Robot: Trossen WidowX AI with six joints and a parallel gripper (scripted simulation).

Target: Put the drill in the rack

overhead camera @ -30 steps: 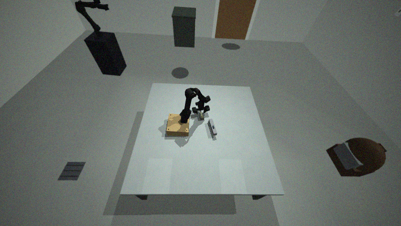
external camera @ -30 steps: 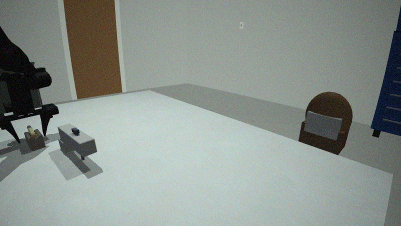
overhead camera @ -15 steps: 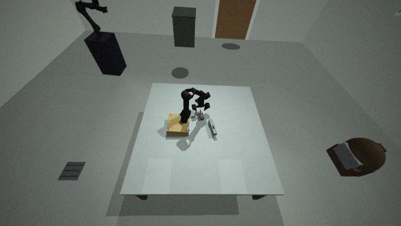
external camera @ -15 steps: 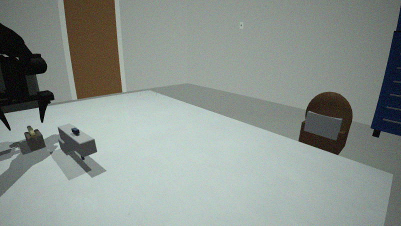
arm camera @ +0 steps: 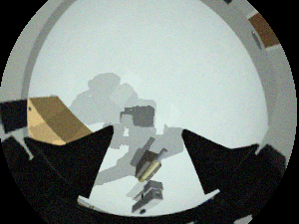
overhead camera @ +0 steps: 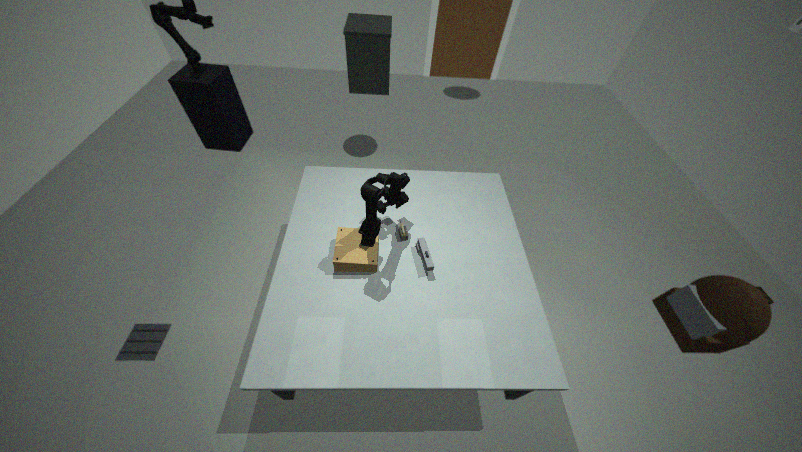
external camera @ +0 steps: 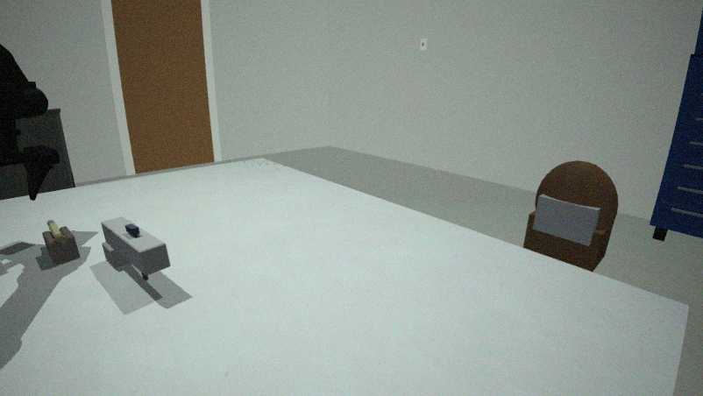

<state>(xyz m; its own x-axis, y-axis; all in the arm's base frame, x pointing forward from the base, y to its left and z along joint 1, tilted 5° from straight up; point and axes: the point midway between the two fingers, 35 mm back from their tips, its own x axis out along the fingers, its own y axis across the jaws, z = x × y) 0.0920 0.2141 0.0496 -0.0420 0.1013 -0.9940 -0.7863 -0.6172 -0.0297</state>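
The drill [overhead camera: 402, 228] [external camera: 54, 229] [arm camera: 149, 171], a short pale yellow bar with a greyish end, rests slightly tilted in the notch of the small brown-grey rack [external camera: 65, 251]. The grey holder block [overhead camera: 422, 245] [external camera: 117, 230] [arm camera: 149, 201] stands beside the rack, with the small dark blue key [external camera: 131, 229] on its top and a small dark tip under its near end. My gripper [overhead camera: 392, 203] [arm camera: 149, 131] is wide open and empty, raised above and behind the rack. One finger [external camera: 34, 181] shows at the left edge of the exterior view; the other is hidden or out of frame there.
My arm stands on a wooden base block [overhead camera: 348, 252] [arm camera: 45, 120] left of the rack. The holder is close to the rack on its other side. The white table [overhead camera: 393, 348] [external camera: 344, 305] carries them all, and a brown chair [overhead camera: 741, 308] [external camera: 576, 181] stands off its right side.
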